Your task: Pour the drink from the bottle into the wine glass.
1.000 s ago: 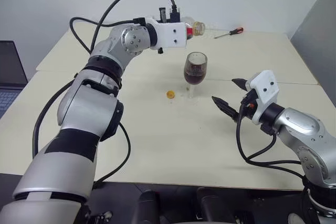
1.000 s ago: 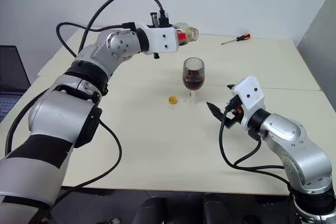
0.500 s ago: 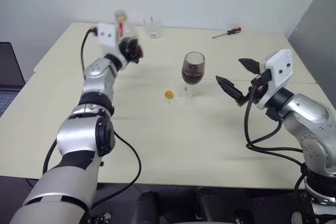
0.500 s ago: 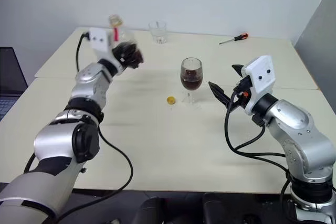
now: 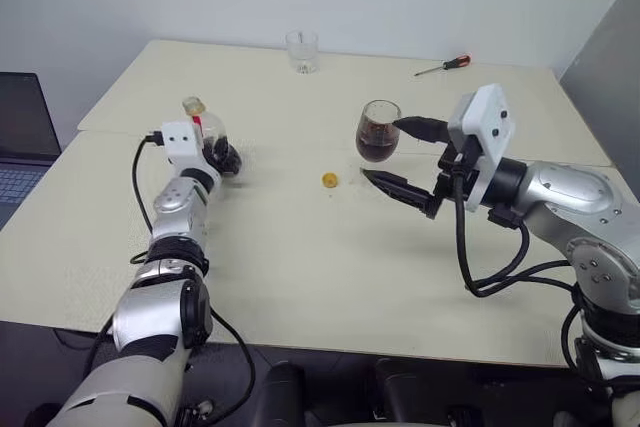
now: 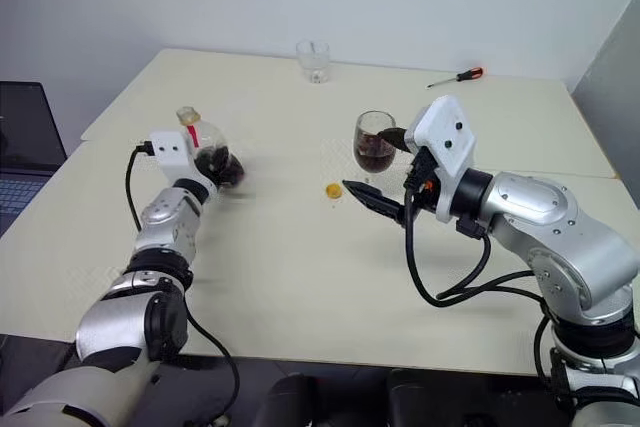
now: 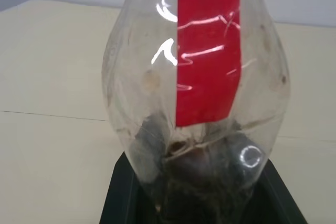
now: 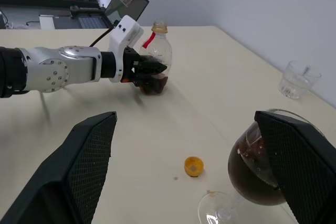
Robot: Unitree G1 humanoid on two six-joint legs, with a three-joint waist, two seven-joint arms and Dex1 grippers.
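1. Since a second ago the left arm has swung the bottle (image 5: pixel 203 132) away from above the glass (image 5: pixel 377 133), turned it upright and lowered it to the table (image 5: pixel 300 247) at the left, while the right gripper (image 5: pixel 400 155) has moved in toward the glass
2. Left gripper (image 8: pixel 149 70) is clamped on the bottle's lower body, neck up, likely so the dregs of drink (image 6: pixel 215 163) stay in while it is set down
3. Glass holds dark drink in its bowl, so the pour looks done
4. Right gripper is spread wide and holds nothing; one finger is beside the bowl, the other lower, in front of the stem, perhaps to steady it
5. Yellow cap (image 5: pixel 327 180) lies on the table just left of the glass, well apart from the bottle
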